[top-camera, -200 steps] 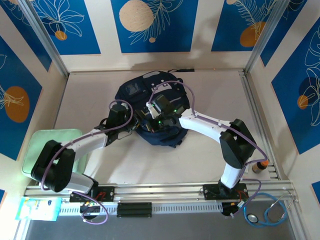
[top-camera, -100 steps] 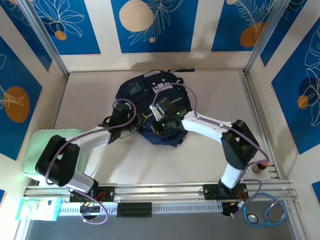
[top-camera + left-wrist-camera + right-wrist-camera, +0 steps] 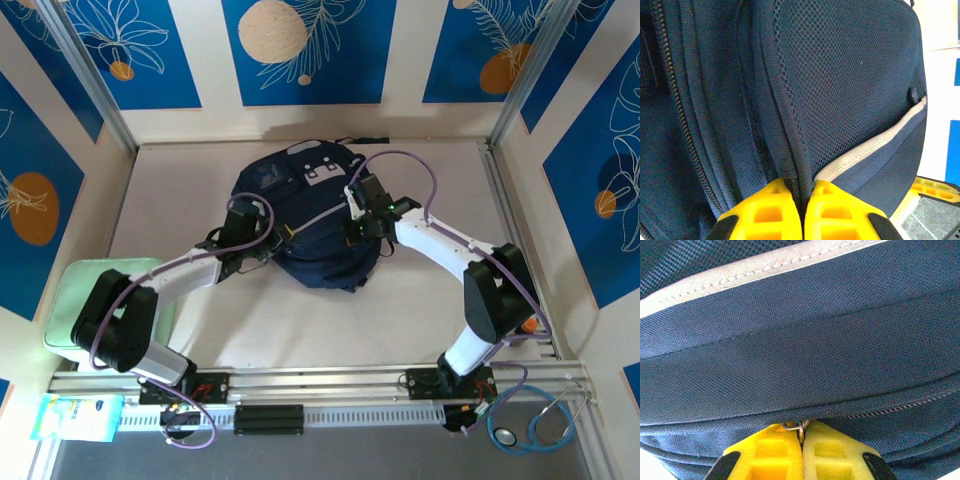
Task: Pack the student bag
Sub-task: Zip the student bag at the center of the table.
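left gripper (image 3: 802,195) clamping student bag (image 3: 840,75), right gripper (image 3: 801,436) seemingly pinching zipper pull (image 3: 800,426)

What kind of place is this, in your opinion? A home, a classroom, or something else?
Most likely a robot test cell in a lab: the left arm and right arm are bolted to an aluminium rail, and blue printed panels wall in the table where the student bag lies.

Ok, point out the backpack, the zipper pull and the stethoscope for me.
navy backpack (image 3: 320,256), top external view, lower front panel.
zipper pull (image 3: 801,427), right wrist view, its metal ring.
stethoscope (image 3: 507,436), top external view, round chest piece.
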You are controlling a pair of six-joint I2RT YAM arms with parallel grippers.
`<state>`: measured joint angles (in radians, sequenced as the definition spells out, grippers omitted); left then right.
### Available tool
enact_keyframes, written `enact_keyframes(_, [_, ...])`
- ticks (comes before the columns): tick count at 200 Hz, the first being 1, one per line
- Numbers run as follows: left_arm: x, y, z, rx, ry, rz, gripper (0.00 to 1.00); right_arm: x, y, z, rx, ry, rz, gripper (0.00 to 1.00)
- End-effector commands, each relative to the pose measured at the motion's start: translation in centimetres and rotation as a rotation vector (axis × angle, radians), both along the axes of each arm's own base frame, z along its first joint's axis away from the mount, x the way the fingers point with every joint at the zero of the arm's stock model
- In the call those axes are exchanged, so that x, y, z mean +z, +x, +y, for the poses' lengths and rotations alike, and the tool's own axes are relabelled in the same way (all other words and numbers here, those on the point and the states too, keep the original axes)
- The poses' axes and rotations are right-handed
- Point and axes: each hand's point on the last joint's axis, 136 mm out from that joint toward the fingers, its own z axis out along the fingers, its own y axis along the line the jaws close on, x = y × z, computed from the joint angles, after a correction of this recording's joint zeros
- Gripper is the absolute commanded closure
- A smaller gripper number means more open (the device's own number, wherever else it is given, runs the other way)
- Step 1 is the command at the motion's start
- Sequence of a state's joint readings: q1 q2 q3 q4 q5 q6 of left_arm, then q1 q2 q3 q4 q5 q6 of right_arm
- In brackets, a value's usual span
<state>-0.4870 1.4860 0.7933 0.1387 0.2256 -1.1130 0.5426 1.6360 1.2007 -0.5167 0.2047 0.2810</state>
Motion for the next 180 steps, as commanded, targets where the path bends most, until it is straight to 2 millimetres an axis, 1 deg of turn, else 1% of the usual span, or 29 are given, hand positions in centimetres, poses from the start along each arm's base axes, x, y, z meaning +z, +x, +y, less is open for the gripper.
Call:
enact_keyframes(1, [-1.4, -0.2, 2.2, -0.033, 0.120, 0.024, 0.91, 1.8, -0.6, 2.2, 0.060, 0.041, -0.021, 1.00])
enact_keyframes(5, [-1.7, -0.3, 2.7, -0.029, 0.134, 0.031, 0.88, 1.8, -1.0, 3.0, 0.086, 0.044, -0.024, 1.00])
enact_keyframes(20, [-2.2, -0.9, 4.9, 0.001, 0.173, 0.051, 0.72, 2.0, -1.7, 5.2, 0.151, 0.044, -0.030, 1.00])
enact_keyframes(28, [-2.2, -1.2, 6.0, 0.022, 0.191, 0.053, 0.65, 2.2, -2.0, 6.5, 0.182, 0.049, -0.032, 1.00])
enact_keyframes(46, [-1.5, -1.9, 8.5, 0.070, 0.234, 0.047, 0.58, 2.8, -2.6, 9.3, 0.247, 0.082, -0.032, 1.00])
enact_keyframes(55, [-1.0, -2.3, 9.6, 0.096, 0.253, 0.044, 0.52, 3.1, -2.9, 11.0, 0.284, 0.102, -0.031, 1.00])
enact_keyframes(67, [-0.3, -3.0, 10.9, 0.133, 0.276, 0.041, 0.46, 3.6, -3.2, 12.8, 0.321, 0.120, -0.034, 1.00])
enact_keyframes(77, [0.2, -3.5, 11.8, 0.165, 0.295, 0.037, 0.43, 3.8, -3.5, 14.2, 0.350, 0.129, -0.036, 1.00])
enact_keyframes(95, [1.1, -4.4, 13.0, 0.218, 0.307, 0.020, 0.41, 4.3, -4.0, 16.2, 0.395, 0.141, -0.041, 1.00])
enact_keyframes(110, [1.9, -4.5, 13.0, 0.243, 0.266, -0.010, 0.41, 4.4, -4.5, 17.5, 0.423, 0.149, -0.041, 1.00])
enact_keyframes(125, [2.7, -4.1, 11.9, 0.236, 0.174, -0.043, 0.41, 4.5, -5.0, 18.4, 0.445, 0.165, -0.032, 1.00])
enact_keyframes(159, [3.6, -2.4, 9.1, 0.198, -0.001, -0.065, 0.41, 4.3, -5.8, 19.0, 0.462, 0.175, -0.014, 1.00])
enact_keyframes(170, [4.0, -1.7, 8.2, 0.173, -0.037, -0.090, 0.41, 4.2, -5.9, 19.1, 0.462, 0.178, -0.008, 1.00])
enact_keyframes(180, [4.0, -1.1, 7.7, 0.169, -0.048, -0.099, 0.41, 4.3, -6.2, 19.1, 0.468, 0.184, -0.003, 1.00])
